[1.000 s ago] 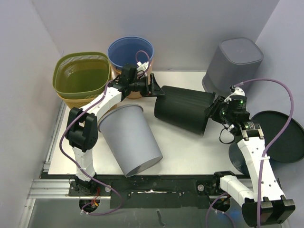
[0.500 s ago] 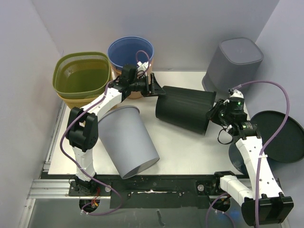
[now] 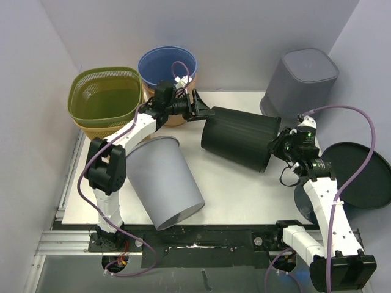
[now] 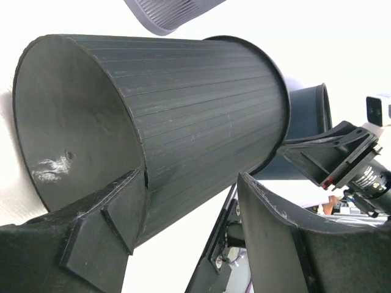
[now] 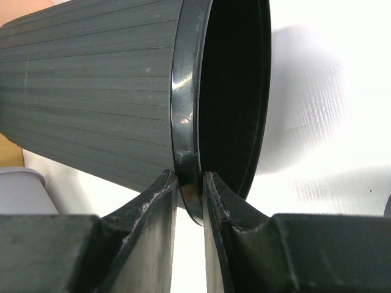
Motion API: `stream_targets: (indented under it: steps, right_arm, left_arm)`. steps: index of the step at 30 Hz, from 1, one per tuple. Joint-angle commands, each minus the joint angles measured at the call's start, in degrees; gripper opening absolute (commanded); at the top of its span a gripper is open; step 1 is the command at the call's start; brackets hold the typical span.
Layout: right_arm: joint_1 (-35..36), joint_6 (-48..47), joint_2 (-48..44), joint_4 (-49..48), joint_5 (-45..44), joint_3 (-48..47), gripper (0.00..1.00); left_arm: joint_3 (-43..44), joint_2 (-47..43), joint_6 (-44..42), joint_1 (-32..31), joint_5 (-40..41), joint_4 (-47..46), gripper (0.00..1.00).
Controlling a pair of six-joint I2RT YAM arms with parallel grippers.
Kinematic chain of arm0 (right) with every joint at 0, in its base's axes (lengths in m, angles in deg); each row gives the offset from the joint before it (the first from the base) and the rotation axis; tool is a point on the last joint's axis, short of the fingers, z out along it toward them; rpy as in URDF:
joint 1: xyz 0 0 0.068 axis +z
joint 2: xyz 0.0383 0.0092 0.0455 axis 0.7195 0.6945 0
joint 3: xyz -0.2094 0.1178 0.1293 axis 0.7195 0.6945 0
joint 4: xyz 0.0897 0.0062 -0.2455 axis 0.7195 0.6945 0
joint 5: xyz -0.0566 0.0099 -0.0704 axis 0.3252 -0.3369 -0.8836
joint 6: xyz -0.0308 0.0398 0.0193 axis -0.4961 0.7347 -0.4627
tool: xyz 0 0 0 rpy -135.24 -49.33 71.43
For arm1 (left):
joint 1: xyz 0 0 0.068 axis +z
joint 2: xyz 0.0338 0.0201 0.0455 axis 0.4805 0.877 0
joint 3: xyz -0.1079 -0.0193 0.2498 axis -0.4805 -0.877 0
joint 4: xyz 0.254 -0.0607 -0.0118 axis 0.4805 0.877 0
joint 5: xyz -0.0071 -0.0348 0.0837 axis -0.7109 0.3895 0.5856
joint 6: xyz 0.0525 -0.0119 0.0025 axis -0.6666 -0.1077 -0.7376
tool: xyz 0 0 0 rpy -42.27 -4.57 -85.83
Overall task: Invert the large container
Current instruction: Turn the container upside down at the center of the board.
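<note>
Currently the black container (image 3: 238,137) lay on its side over the surface (image 3: 244,189); long axis left to right, mouth toward the right hand (image 5: 189,177), which pinched its rim; left hand (image 4: 190,183), jaws wide, sat at its base end.

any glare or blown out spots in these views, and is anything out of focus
Right wrist view: the table is blown out to white, glare streaks the glossy rim of the black container, and its inside reads as pure black. Left wrist view: the background is overexposed too, but the container's ribs are sharp. Top external view: even light, soft shadows, no noticeable blur.
</note>
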Motion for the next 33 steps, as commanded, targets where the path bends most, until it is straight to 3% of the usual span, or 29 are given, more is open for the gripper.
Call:
stream_targets:
  steps: [1,15,27,31,33]
  right_arm:
    - [0.8,3.3,0.2,-5.4,4.4,1.4,0.04]
    - [0.7,12.6,0.3,-20.0,13.4,8.7,0.03]
    - [1.1,15.4,4.3,-26.3,15.6,12.4,0.05]
    - [1.2,15.0,5.4,-25.6,15.5,12.7,0.22]
    - [1.3,14.6,5.9,-24.6,15.2,12.5,0.46]
  left_arm:
    - [4.0,-6.8,5.6,-2.5,-8.8,-7.5,0.59]
    - [11.3,-7.2,7.3,-4.3,-11.0,-8.8,0.59]
    - [12.5,-6.1,8.0,-6.9,-10.4,-9.1,0.59]
    - [13.3,-4.2,8.4,-9.2,-10.7,-9.1,0.59]
    - [13.7,-3.2,8.4,-10.1,-10.4,-8.8,0.59]
